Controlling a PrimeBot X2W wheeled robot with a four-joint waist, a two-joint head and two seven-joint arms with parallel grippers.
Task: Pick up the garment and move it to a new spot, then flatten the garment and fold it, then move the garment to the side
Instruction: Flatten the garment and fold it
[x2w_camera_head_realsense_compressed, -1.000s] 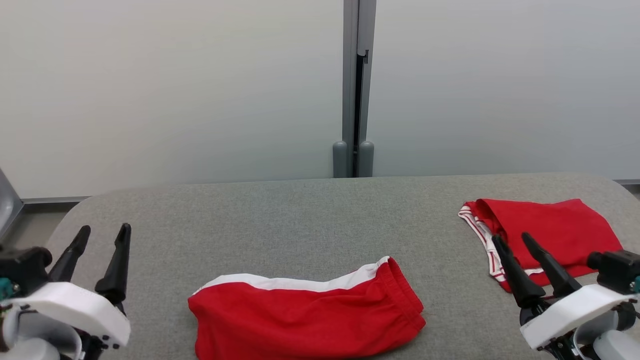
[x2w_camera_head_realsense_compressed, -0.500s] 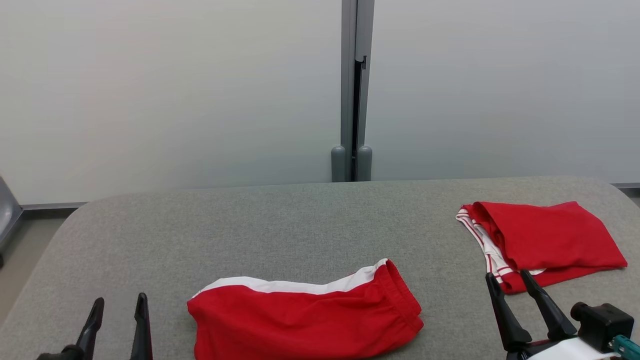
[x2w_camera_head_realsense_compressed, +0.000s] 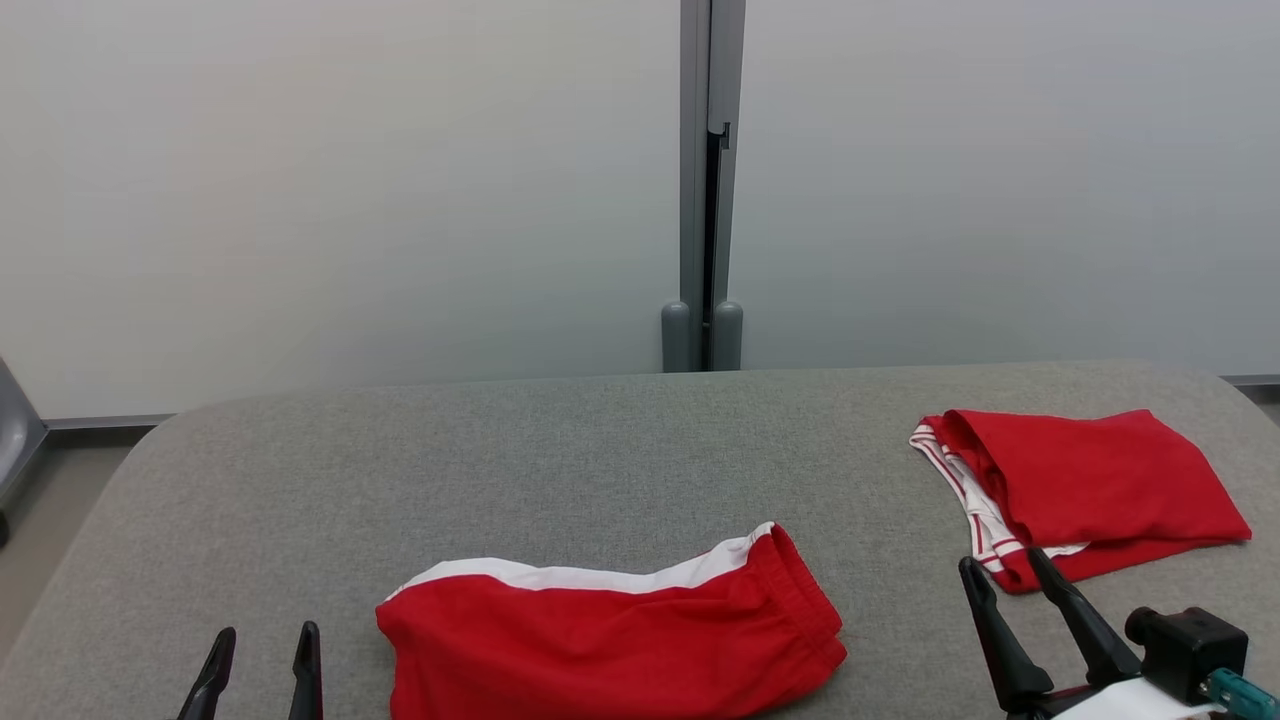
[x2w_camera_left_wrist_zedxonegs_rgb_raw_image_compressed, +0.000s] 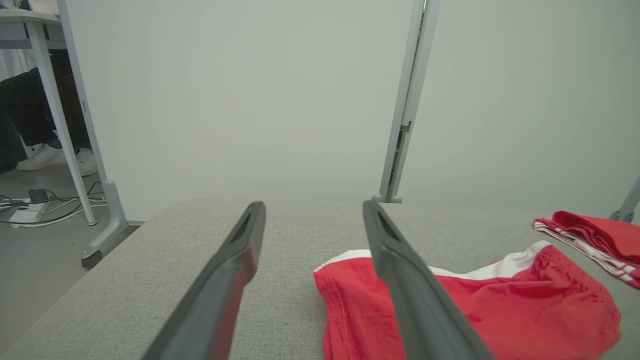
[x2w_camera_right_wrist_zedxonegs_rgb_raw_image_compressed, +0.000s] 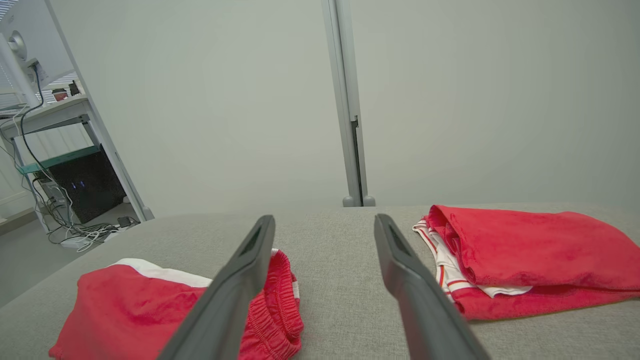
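Note:
A red garment (x2w_camera_head_realsense_compressed: 610, 640) with a white band lies folded at the front middle of the grey padded table (x2w_camera_head_realsense_compressed: 560, 450); it also shows as the garment (x2w_camera_left_wrist_zedxonegs_rgb_raw_image_compressed: 475, 305) and the garment (x2w_camera_right_wrist_zedxonegs_rgb_raw_image_compressed: 150, 305) in the wrist views. My left gripper (x2w_camera_head_realsense_compressed: 267, 640) stands open at the lower left, left of the garment and apart from it. In its own view the left gripper (x2w_camera_left_wrist_zedxonegs_rgb_raw_image_compressed: 313, 207) holds nothing. My right gripper (x2w_camera_head_realsense_compressed: 1000, 565) is open at the lower right, between the two cloths. The right gripper (x2w_camera_right_wrist_zedxonegs_rgb_raw_image_compressed: 325, 220) is empty too.
A second red garment (x2w_camera_head_realsense_compressed: 1090, 480) with striped white trim lies folded at the table's right side. A grey post (x2w_camera_head_realsense_compressed: 703, 200) splits the pale wall behind. A desk leg and a person's shoes (x2w_camera_left_wrist_zedxonegs_rgb_raw_image_compressed: 50, 157) are off to the left; a computer and cables (x2w_camera_right_wrist_zedxonegs_rgb_raw_image_compressed: 85, 185) sit on the floor.
Both grippers have drawn back toward the bottom edge of the head view, still open. The camera has tilted slightly. Neither garment has moved.

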